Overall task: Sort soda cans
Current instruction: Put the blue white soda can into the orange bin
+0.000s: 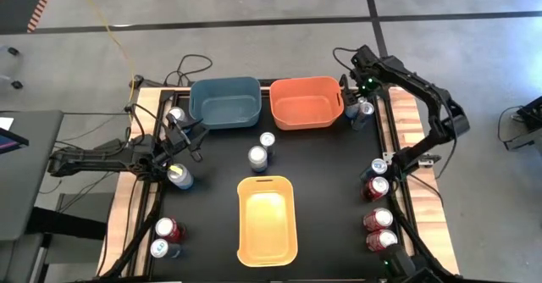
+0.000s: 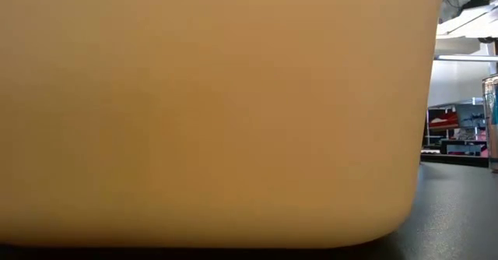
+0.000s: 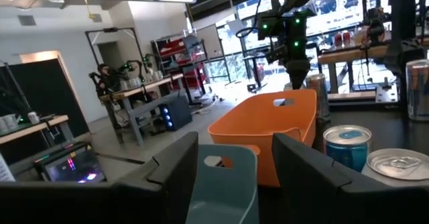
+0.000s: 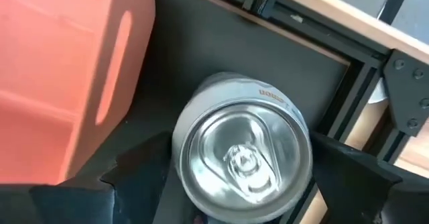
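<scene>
1. Hovering at about 1 o'clock on the table [image 1: 330, 173], the right gripper [image 1: 362, 105] sits over a silver-grey can [image 4: 242, 149] that stands just beside the orange bin [image 1: 306, 102]. In the right wrist view its two fingers [image 4: 144, 163] flank the can body with the jaws spread; whether they press the can I cannot tell.
2. That can stands in a narrow strip between the orange bin's handle wall and the dark frame rail [image 4: 348, 83] at the table's edge, with little room on either side.
3. At 9 o'clock the left gripper [image 1: 182, 135] points toward the blue bin [image 1: 225, 102], its fingers [image 3: 177, 174] apart and holding nothing.
4. Near it, a can [image 1: 176, 114] stands at 10 o'clock and another [image 1: 180, 177] just below the gripper.
5. Two cans [image 1: 262, 149] stand close together near centre, between the blue and orange bins at 12 o'clock and the yellow bin [image 1: 267, 219] at 6 o'clock.
6. Four cans [image 1: 377, 202] line the right edge from 3 to 5 o'clock, three of them red.
7. A red can [image 1: 170, 229] and a blue one [image 1: 162, 248] stand at 8 o'clock by the left edge.
8. Broad bare table lies either side of the yellow bin.
9. All three bins hold no cans.
10. The yellow bin's wall fills the low view.
</scene>
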### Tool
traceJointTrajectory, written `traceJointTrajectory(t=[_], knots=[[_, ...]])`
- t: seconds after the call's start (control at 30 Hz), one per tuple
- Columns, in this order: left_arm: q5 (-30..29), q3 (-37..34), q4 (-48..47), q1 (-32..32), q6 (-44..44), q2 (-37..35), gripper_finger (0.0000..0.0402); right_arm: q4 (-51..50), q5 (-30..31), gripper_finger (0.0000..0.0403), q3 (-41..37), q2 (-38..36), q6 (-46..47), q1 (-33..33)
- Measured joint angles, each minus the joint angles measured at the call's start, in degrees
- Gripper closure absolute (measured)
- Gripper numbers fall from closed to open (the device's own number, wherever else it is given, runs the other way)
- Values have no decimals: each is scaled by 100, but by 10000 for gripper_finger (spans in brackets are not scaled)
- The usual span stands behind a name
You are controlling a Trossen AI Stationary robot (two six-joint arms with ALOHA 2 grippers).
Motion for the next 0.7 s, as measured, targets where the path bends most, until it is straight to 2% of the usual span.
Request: traceJointTrajectory(t=[0.2,0.43,0.57,0.7], knots=[[0,0,-81,0,0,0,213,-17,9,55,2,262,-136,2],[0,2,-114,0,17,0,213,-77,9,125,-2,137,-151,2],[0,2,-112,0,19,0,213,-315,12,127,58,-133,-149,26],[-2,2,-79,0,23,0,213,-823,204,127,501,-365,-55,172]])
